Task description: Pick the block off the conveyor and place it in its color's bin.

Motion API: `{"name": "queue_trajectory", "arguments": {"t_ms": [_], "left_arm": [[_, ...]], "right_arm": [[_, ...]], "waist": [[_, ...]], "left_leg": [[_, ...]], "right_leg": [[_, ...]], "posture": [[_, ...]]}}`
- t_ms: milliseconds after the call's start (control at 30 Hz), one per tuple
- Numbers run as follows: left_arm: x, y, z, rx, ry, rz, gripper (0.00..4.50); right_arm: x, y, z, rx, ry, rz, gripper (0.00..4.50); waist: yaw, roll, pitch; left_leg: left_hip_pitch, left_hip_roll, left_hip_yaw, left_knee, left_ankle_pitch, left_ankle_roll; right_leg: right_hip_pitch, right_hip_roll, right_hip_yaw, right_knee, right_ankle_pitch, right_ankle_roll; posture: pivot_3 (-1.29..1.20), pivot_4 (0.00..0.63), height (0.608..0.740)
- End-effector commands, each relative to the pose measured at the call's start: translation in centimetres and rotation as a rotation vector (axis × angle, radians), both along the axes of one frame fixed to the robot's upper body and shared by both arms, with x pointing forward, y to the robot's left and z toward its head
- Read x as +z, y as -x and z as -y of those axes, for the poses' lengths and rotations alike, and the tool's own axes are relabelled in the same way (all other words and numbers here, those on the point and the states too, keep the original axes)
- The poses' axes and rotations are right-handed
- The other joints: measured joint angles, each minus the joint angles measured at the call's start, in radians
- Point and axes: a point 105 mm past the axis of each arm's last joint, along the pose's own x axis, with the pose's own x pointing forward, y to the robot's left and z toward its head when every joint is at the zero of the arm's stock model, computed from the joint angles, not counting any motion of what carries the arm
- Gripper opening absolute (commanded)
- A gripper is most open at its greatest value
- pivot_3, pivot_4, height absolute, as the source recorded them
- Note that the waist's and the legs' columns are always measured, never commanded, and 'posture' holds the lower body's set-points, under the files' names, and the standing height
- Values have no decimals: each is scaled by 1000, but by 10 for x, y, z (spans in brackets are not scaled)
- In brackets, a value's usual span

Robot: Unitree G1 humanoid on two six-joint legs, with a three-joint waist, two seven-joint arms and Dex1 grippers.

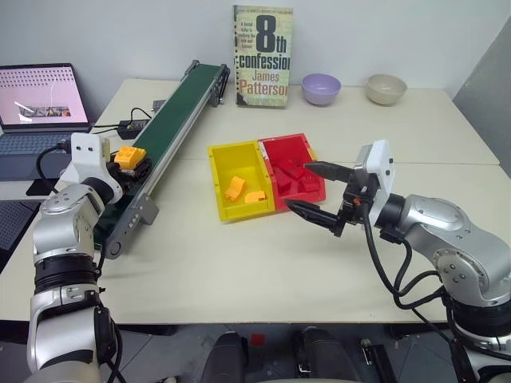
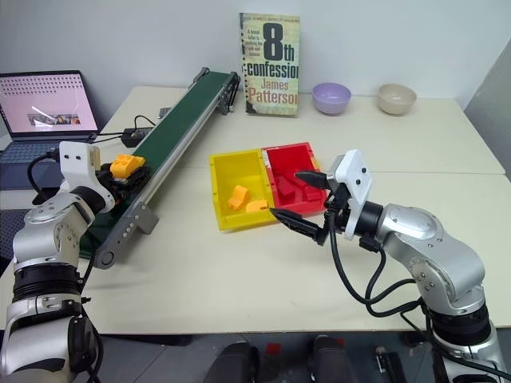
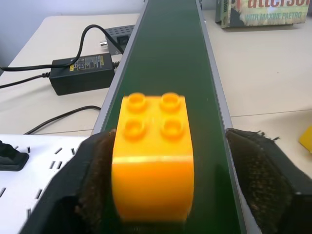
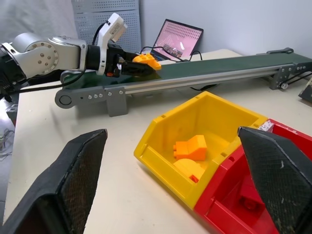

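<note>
Two grippers in view. Left gripper (image 3: 161, 204) at the near end of the conveyor (image 1: 180, 112), pointing along the dark green belt, fingers either side of the block (image 3: 153, 151). Block orange-yellow, four studs up, standing on the belt between the pads. One finger (image 3: 100, 180) pressed against the block's side; the other finger (image 3: 258, 170) standing off with belt visible in the gap. Jaws partly closed around the block, firm grasp not confirmed: cannot tell whether gripping.

Right gripper (image 1: 315, 191) hovering above the table (image 1: 263, 271), just beside the near edge of the red bin (image 1: 297, 171), pointing toward the bins, fingers spread wide, nothing between them.

Yellow bin (image 1: 217, 171) joined side to side with the red bin, lying between conveyor and right gripper, well apart from the block. Two orange-yellow pieces (image 1: 243, 190) already inside the yellow bin; red blocks (image 1: 291, 177) in the red one.

Beyond the belt: upright paperback book (image 1: 263, 56), lilac bowl (image 1: 321, 88), beige bowl (image 1: 386, 88). Laptop (image 1: 40, 104) open at the left of the table, black power adapter (image 3: 83, 73) with cables beside the conveyor.
</note>
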Motion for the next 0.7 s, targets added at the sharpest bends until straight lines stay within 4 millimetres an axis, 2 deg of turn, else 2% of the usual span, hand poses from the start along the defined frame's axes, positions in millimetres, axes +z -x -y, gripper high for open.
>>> {"name": "queue_trajectory", "arguments": {"t_ms": [33,200,333,433,500,567,700], "left_arm": [[19,5,-9,23,-25,47,2754],[16,13,-11,46,-8,40,1722],[21,21,-9,54,-3,58,1551],[35,18,-2,32,-6,86,1551],[45,14,11,-22,0,104,1551],[56,10,33,-112,3,119,1551],[71,0,96,-369,-39,129,1551]], "right_arm": [[17,5,1,0,-14,69,4500],[17,6,1,-1,-12,66,4500],[15,9,0,8,-4,50,4500],[15,10,0,4,-4,47,4500],[15,9,1,-11,-2,47,4500],[13,8,2,-35,10,47,4500],[1,10,8,-90,75,32,4500]], "waist": [[0,0,0],[0,0,0],[0,0,0],[3,0,0],[3,0,0],[4,0,0],[11,0,0]], "left_leg": [[0,0,0,0,0,0],[0,0,0,0,0,0],[0,0,0,0,0,0],[-1,0,-3,0,0,0],[-1,0,-3,0,0,0],[-1,0,-3,0,0,0],[-1,-2,-2,0,0,0]], "right_leg": [[0,0,0,0,0,0],[0,0,0,0,0,0],[0,-4,1,0,0,0],[0,-4,0,0,0,0],[0,-4,0,0,0,0],[1,-2,0,0,0,0],[1,-1,0,-1,0,0]], "posture": [[0,150,740],[0,150,740],[0,150,740],[0,150,740],[0,150,740],[0,150,740],[0,150,740]]}}
